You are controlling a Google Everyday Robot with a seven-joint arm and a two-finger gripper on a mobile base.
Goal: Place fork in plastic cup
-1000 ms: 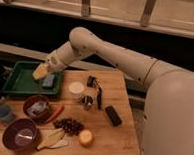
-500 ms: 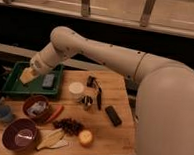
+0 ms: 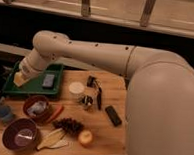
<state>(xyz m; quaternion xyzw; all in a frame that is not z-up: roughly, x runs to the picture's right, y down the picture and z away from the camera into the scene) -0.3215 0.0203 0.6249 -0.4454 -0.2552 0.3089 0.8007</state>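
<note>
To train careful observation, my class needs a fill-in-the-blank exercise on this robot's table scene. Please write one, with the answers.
1. The gripper hangs above the ___ tray.
2. In the picture, the plastic cup stands to the ___ of the reddish bowl.
3. The round tub beside the tray is ___ in colour.
Missing words: green; left; white.
</note>
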